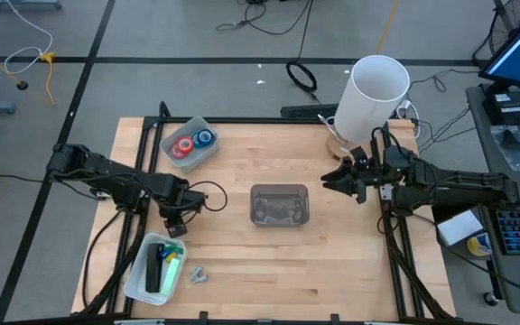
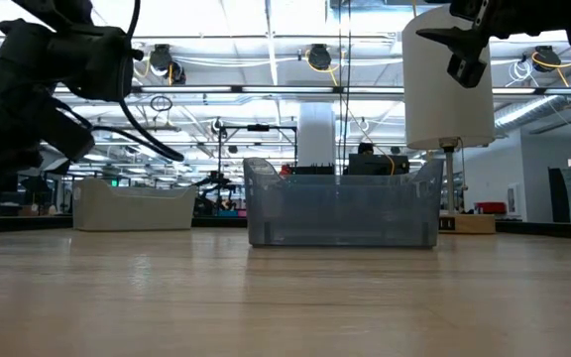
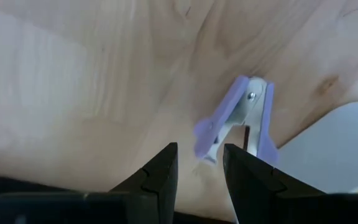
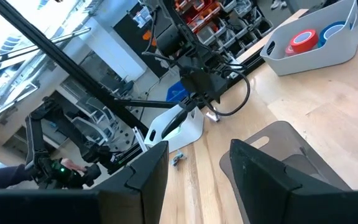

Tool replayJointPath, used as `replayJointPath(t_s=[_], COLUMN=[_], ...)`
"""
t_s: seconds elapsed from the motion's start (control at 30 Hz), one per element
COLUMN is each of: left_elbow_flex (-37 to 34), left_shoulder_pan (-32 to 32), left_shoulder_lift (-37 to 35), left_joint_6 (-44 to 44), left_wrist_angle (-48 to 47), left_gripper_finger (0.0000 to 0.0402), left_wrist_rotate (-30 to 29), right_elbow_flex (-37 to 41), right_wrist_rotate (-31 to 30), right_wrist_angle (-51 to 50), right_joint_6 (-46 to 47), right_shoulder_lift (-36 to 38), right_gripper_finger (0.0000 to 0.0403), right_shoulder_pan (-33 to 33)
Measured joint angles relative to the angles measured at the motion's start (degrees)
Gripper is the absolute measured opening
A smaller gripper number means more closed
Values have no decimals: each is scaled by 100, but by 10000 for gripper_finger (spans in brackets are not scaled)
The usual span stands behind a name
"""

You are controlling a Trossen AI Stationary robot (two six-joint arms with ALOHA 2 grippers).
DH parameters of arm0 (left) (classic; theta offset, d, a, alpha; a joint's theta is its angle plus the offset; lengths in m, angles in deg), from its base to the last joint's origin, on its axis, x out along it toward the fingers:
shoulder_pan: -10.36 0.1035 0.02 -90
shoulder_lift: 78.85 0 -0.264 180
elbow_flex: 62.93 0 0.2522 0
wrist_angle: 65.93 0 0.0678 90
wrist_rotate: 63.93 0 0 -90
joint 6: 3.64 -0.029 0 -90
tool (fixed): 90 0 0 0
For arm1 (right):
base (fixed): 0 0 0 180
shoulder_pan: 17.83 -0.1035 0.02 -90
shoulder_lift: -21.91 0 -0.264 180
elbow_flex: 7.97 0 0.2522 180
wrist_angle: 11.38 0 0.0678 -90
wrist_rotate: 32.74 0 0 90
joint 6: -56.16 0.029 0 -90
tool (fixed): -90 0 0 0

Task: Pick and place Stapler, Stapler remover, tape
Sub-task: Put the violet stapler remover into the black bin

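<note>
Lilac stapler remover [image 3: 238, 118] lying on bare tabletop [image 1: 332, 262] just beside white bin [image 1: 156, 269]; your left end effector [image 3: 201, 171] hovering over it, fingers apart, empty. Tape [image 1: 192, 143] sitting in far-left bin [image 1: 208, 155]. Right end effector [image 1: 332, 181] hanging apart, empty, between clear centre bin [image 1: 280, 205] and right edge; open wood all round.

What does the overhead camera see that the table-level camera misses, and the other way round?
Only the overhead view shows the tape rolls in their white bin, the stapler remover lying on the table, and the bin by it with dark and green items.

Only the table-level view shows the room behind, with ceiling lights and equipment.

Both show the clear grey bin, the tall white cylinder, and the left gripper and right gripper, both empty with fingers apart.
</note>
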Motion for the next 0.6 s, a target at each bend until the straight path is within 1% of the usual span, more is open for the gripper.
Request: replayJointPath(t_s=[0.13,0.3,0.6], left_elbow_flex=[-95,-158,-406], left_shoulder_pan=[0,-2,0], left_shoulder_lift=[0,0,-4], left_joint_6=[-16,-219,-162], left_wrist_angle=[312,378,459], left_gripper_finger=[127,127,126], left_wrist_rotate=[6,2,50], right_elbow_flex=[-1,-1,-2], right_wrist_rotate=[-9,-11,-12], right_wrist_angle=[0,0,0], right_joint_6=[1,1,1], right_shoulder_lift=[0,0,0], right_gripper_finger=[167,167,167], right_shoulder_pan=[1,1,2])
